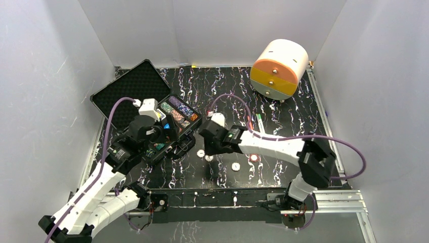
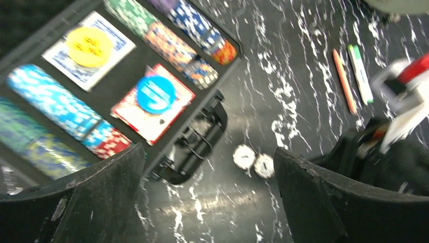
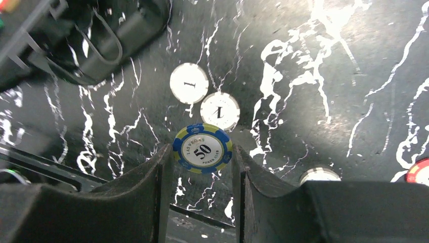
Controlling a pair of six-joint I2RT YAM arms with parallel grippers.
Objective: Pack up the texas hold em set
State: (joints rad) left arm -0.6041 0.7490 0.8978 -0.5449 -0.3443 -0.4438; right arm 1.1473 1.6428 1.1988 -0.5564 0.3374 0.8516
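- Right gripper (image 3: 201, 150): jaws narrowed on a blue-and-yellow chip (image 3: 202, 148) marked 50. The chip is held by its rim, clear of the table (image 1: 227, 91).
- Step in hand, as judged: bring this chip to the left gripper and hand it over. Only the rim is pinched, so a level, slow carry seems wise. Release is best made once the left jaws hold it, so that the chip does not fall.
- Loose chips left on the table: two white chips (image 3: 188, 83) (image 3: 220, 111) marked 1 lie touching, just beyond the held one. Another white chip (image 3: 319, 174) and a red chip (image 3: 420, 172) lie to the right.
- Left gripper (image 2: 207, 154): jaws wide and holding nothing, above the case handle (image 2: 195, 139). It hovers at the case's near edge, on the right arm's likely path, and is likely to take the chip from it.
- Case (image 1: 130, 87): open, its foam lid tilted back. Chip rows (image 2: 50, 101) fill the side channels.
- A red-backed deck (image 2: 144, 119) carries a blue disc (image 2: 155, 94); a blue-backed deck (image 2: 66, 63) carries a yellow disc (image 2: 88, 46).
- Red pen (image 2: 344, 81) and green pen (image 2: 360, 73): side by side, beyond the right arm, off the route.
- Orange-and-white cylinder (image 1: 279, 68): far right corner, well apart.
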